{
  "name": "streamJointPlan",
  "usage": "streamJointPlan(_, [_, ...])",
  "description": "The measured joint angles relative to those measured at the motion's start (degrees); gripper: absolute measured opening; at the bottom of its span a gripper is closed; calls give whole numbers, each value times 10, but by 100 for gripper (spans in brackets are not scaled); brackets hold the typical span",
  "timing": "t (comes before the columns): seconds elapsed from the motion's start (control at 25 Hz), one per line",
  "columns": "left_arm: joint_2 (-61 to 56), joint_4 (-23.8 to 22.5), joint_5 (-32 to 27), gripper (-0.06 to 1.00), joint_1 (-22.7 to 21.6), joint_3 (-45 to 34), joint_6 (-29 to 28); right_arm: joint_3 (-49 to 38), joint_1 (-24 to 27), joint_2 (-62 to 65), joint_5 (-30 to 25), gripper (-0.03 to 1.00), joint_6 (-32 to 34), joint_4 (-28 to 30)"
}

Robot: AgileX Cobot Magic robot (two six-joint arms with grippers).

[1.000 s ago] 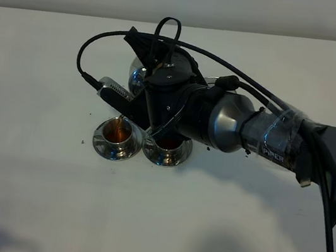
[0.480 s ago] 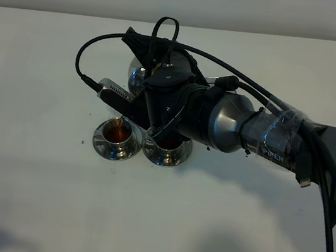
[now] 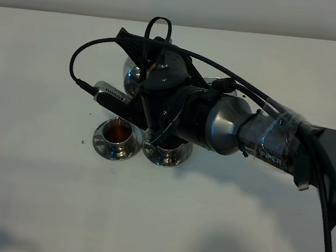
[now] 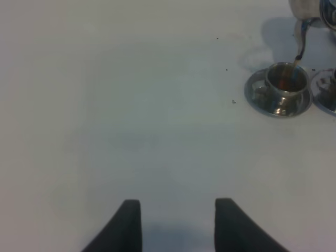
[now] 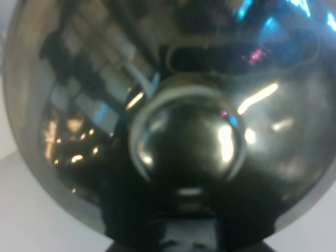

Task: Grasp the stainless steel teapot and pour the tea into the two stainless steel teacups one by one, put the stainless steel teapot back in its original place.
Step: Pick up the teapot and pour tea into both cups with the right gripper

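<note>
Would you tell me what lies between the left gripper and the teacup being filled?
Only bare white table with tiny dark specks separates the left gripper from the teacup, in the left wrist view.

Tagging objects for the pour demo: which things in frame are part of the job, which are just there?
Part of the job:
- stainless steel teapot, carried by the right claw
- left teacup on its saucer, tea inside
- right teacup, mostly hidden under the arm

Just there:
- left claw, open, holding nothing
- dark specks on the white table
</note>
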State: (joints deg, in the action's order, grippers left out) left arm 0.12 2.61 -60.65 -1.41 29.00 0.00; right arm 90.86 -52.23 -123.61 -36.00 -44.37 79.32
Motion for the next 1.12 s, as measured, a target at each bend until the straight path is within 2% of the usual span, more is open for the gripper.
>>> streamJointPlan(0.6, [0, 0, 0, 37, 0, 0, 0, 0, 0, 0, 0, 18, 0, 18])
streamJointPlan(0.88, [0, 0, 0, 37, 0, 0, 0, 0, 0, 0, -10, 18, 7, -56])
streamJointPlan(1.12, [0, 0, 0, 37, 0, 0, 0, 0, 0, 0, -41, 18, 28, -108])
